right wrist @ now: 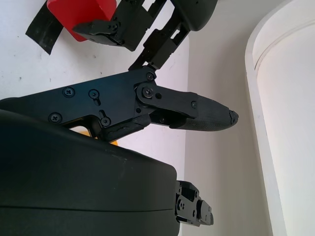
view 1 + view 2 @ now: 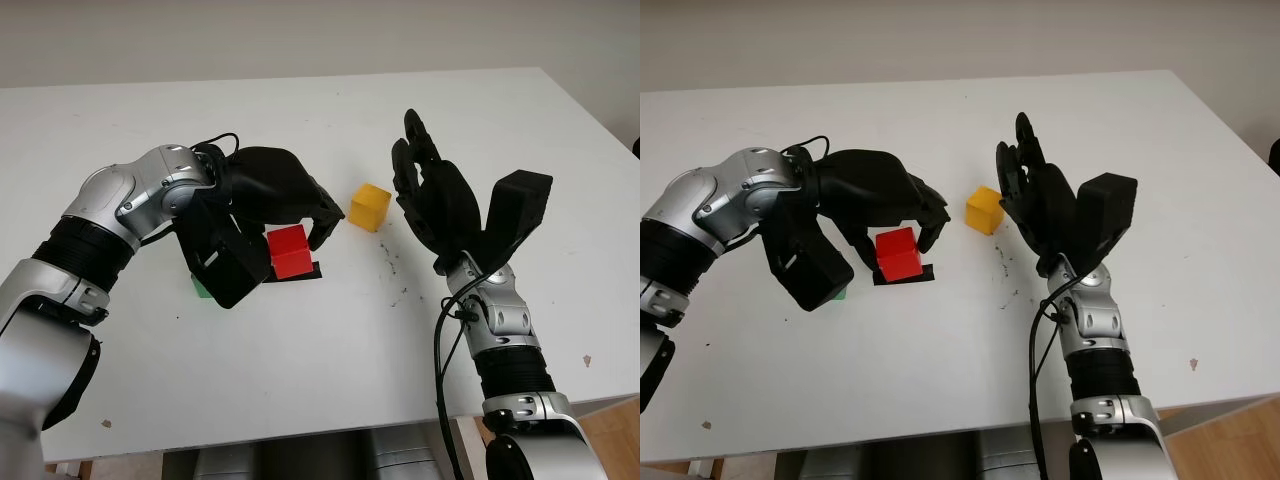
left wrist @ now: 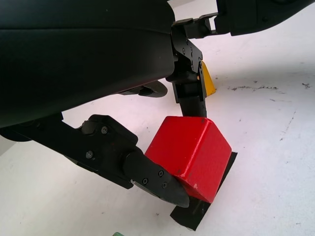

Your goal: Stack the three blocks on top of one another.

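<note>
Gripping the red block point(image 2: 289, 251) above black tape point(image 3: 206, 201), the left hand point(image 2: 270, 195) — right hand point(image 2: 440, 200) open beside the yellow block point(image 2: 369, 206).

Red block point(image 2: 290, 252), yellow block point(image 2: 370, 207), apart

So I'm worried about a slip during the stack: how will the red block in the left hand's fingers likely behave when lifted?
The red block looks rigid, with flat faces, so it probably won't flex or roll. Its glossy paint may be slippery against the left hand fingers, which grip it near opposite sides. It is held above a black strip and seems small, likely light. The right hand is open beside the yellow block.
</note>
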